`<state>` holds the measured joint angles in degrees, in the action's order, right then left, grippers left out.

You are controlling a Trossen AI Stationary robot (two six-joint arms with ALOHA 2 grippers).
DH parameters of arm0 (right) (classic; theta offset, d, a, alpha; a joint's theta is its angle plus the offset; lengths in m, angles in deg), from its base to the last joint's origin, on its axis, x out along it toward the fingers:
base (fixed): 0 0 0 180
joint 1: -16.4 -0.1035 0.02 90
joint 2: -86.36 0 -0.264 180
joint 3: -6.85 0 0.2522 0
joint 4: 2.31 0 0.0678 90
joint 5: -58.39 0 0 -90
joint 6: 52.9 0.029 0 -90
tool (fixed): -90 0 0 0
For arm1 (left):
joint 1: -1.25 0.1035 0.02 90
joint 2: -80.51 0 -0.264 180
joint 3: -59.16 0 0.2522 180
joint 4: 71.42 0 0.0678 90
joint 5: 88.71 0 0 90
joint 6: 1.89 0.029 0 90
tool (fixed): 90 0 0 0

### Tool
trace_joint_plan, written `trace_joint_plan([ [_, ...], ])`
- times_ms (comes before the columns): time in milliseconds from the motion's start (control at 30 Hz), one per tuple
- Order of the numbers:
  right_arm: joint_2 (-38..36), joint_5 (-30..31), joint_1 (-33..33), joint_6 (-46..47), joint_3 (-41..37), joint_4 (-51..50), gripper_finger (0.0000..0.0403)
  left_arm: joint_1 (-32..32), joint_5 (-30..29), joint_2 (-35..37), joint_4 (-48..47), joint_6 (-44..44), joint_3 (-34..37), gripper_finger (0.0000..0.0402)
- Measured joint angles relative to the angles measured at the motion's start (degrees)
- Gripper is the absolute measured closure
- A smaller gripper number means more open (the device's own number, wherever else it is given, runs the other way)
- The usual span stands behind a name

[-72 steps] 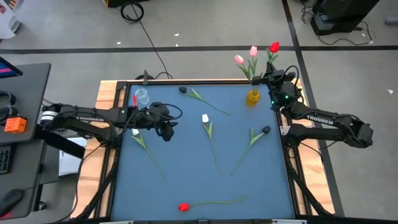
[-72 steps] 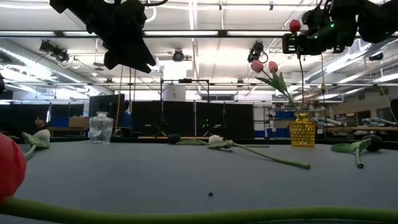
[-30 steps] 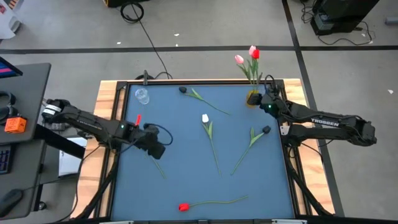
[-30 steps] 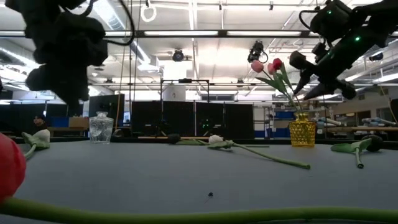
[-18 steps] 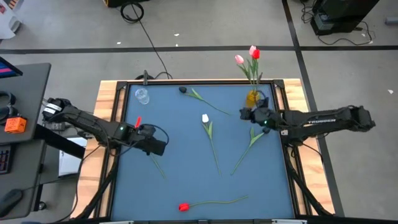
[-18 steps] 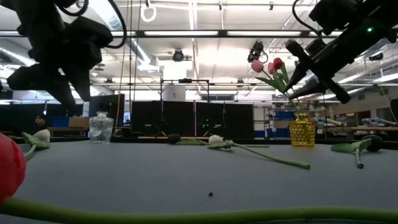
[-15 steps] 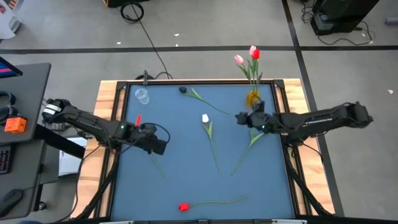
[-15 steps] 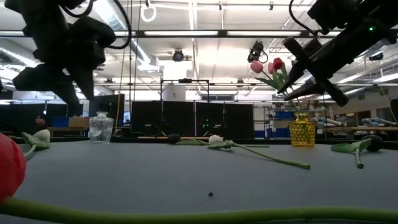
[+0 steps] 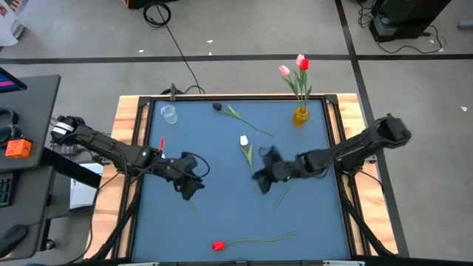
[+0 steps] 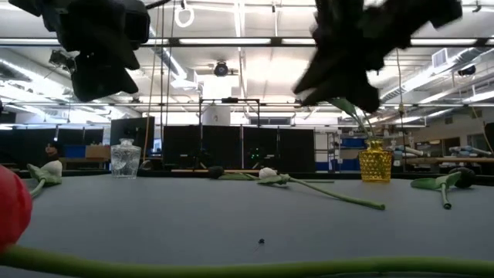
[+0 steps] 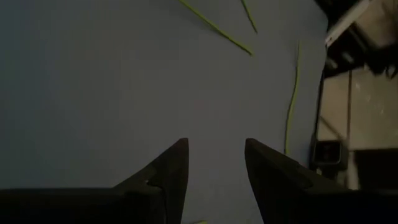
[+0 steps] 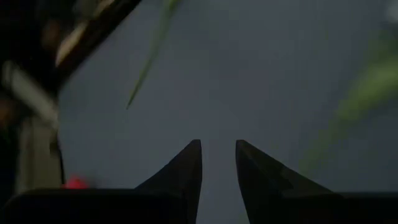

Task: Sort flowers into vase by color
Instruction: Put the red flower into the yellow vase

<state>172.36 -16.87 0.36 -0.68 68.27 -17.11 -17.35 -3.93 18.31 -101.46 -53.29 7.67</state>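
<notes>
**Between picks: both arms low over counter, nothing held**

Red tulip [image 9: 219,245] near front edge. Left gripper [image 9: 189,185] left of centre, fingers [image 11: 171,168] parted, empty. Right gripper [image 9: 264,171] mid-counter by white tulip [image 9: 244,140], fingers [image 12: 186,165] narrowly parted, empty. Yellow vase [image 9: 301,114] at far right corner holding pink and red blooms. Next, likely: descend, pinch a stem.

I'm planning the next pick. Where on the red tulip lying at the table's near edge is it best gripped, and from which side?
Grip the red tulip mid-stem, coming straight down from above with the fingers across the stem. It lies flat, the head toward the left arm's side and the thin stem running toward the right, so the bare stem likely offers the easiest hold without crushing the bud.
</notes>
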Motion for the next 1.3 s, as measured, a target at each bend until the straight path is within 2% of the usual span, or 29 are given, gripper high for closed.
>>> trace_joint_plan([
  [100,7.1,-2.03,-4.24,-12.52,7.77,-1.77,0.0296,-1.24,-0.07,0.0,0.1,3.42,0.0,0.0239],
  [200,14.01,-4.51,-7.94,-19.93,15.0,-4.28,0.0296,-2.43,-0.06,0.0,0.04,7.98,0.0,0.0239],
  [367,24.6,-7.09,-12.75,-24.81,25.16,-11.06,0.0296,-3.24,-0.06,0.0,0.08,14.46,0.0,0.0239],
  [567,32.98,-8.87,-16.21,-27.27,33.96,-14.49,0.0296,-3.24,-0.08,0.0,-0.11,14.6,0.0,0.0239],
  [733,36.97,-9.91,-17.69,-27.03,37.17,-15.36,0.0296,-3.24,-0.08,0.0,-0.16,14.42,0.0,0.0239],
  [1000,38.86,-8.18,-18.39,-26.46,37.64,-17.18,0.0297,-3.24,-0.1,-0.02,-0.82,11.5,0.0,0.0239],
  [1200,40.12,-9.31,-18.5,-27.33,37.88,-17.21,0.0316,-3.27,-0.1,-0.06,-3.37,10.07,0.0,0.0239],
  [1300,40.04,-7.1,-18.6,-27.77,37.9,-18.06,0.0328,-3.27,-0.12,-0.09,-4.19,9.55,0.0,0.0239],
])
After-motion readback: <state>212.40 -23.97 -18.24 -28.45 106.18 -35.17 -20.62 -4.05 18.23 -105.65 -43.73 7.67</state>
